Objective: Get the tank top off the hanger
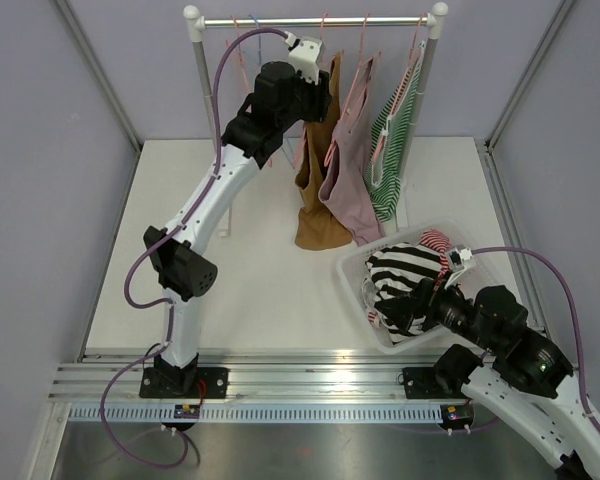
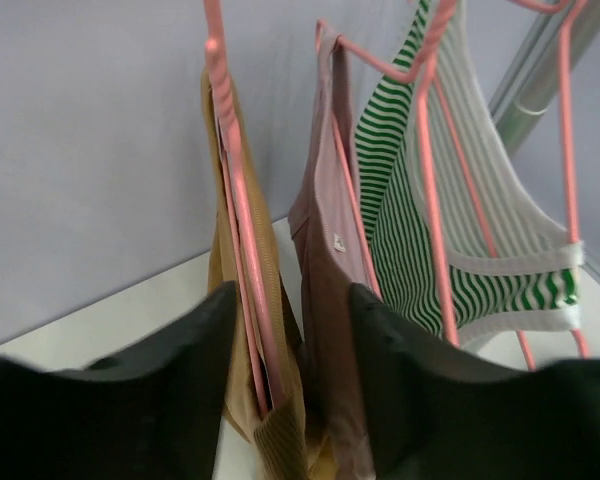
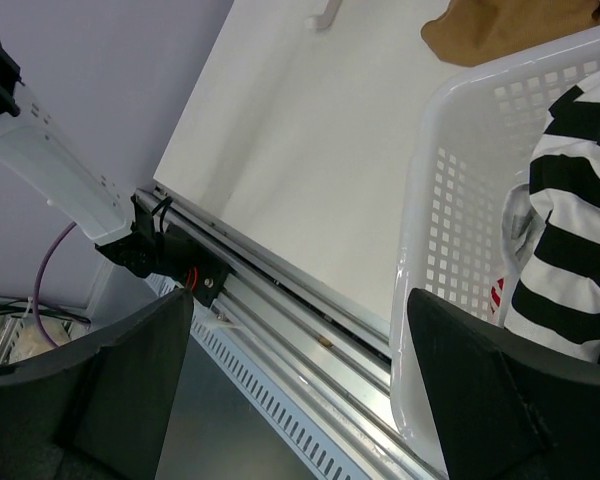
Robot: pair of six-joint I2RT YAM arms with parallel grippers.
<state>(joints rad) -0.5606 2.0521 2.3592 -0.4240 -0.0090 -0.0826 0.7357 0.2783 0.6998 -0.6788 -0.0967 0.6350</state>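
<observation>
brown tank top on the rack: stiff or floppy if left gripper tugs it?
Probably floppy: the brown tank top hangs in soft folds, hem slumped on the table. Likely light, since the ribbed fabric looks thin. Its pink hanger hangs loose from the rod, so it may swing when the left gripper pulls.

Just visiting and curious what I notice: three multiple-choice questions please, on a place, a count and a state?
1. The black-and-white striped garment lies: A on a hanger; B in the white basket; C on bare table.
2. Tops hanging on the rail: A two; B three; C five.
3. The left arm's fingers are: A open; B shut on cloth; C shut on the rail.
Answers: B, it lies inside the basket; B, brown top, mauve top, green-striped top; A, a wide gap shows between them.
</observation>
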